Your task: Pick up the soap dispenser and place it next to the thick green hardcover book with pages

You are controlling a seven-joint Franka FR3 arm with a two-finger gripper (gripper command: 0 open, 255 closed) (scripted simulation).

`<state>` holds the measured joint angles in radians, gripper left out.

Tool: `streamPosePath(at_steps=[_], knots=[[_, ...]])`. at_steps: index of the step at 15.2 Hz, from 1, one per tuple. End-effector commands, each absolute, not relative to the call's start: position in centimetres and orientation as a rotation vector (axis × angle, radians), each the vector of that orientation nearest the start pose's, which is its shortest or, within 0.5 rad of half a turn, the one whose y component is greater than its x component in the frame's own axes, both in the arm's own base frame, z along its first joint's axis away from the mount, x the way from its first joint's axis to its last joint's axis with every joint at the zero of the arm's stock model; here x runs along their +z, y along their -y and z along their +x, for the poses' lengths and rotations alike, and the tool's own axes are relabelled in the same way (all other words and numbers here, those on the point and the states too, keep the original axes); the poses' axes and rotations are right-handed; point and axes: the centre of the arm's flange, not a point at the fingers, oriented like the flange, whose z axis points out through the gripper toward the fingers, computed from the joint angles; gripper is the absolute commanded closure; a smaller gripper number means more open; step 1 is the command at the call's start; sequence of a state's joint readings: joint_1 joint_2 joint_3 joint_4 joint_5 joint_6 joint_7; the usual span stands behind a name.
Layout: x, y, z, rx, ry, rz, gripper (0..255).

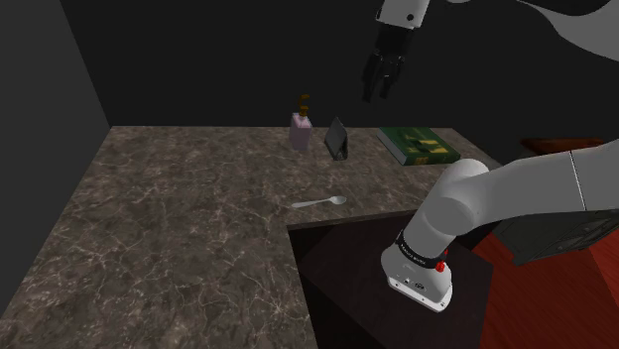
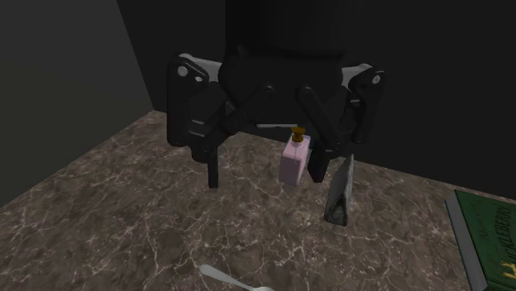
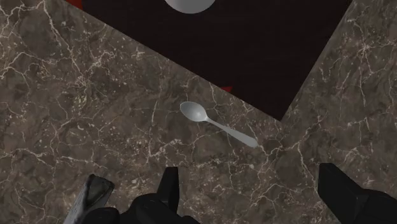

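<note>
The soap dispenser point(image 1: 301, 129), a pale pink bottle with a brownish pump on top, stands upright near the far edge of the dark marbled tabletop point(image 1: 169, 228). In the shoulder view it is at the left end of a row of three things. A little toward the camera and slightly to its right, a white spoon point(image 1: 319, 202) lies flat near the tabletop's inner corner. Just right of the bottle, close but apart from it, a dark wedge-shaped object point(image 1: 337, 140) stands on end. Further right, high above the tabletop and touching nothing, hang the black fingers point(image 1: 369, 89). The second exterior view and the wrist view show them spread apart with nothing between them. Below them and to the right, the green book point(image 1: 418, 145) lies flat by the far edge, well apart from the bottle. At the lower right, the white arm's base point(image 1: 421, 270) sits on its dark stand.
</note>
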<state>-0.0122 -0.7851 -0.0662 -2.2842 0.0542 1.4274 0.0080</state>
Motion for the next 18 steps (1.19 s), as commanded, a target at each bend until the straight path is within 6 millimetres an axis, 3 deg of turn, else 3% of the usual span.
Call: streamPosePath(at_steps=[1, 18], knots=[[61.1, 2.4, 29.2, 0.106, -0.09, -3.036, 0], [50.8, 9.0, 49.0, 0.227, -0.451, -3.012, 0]])
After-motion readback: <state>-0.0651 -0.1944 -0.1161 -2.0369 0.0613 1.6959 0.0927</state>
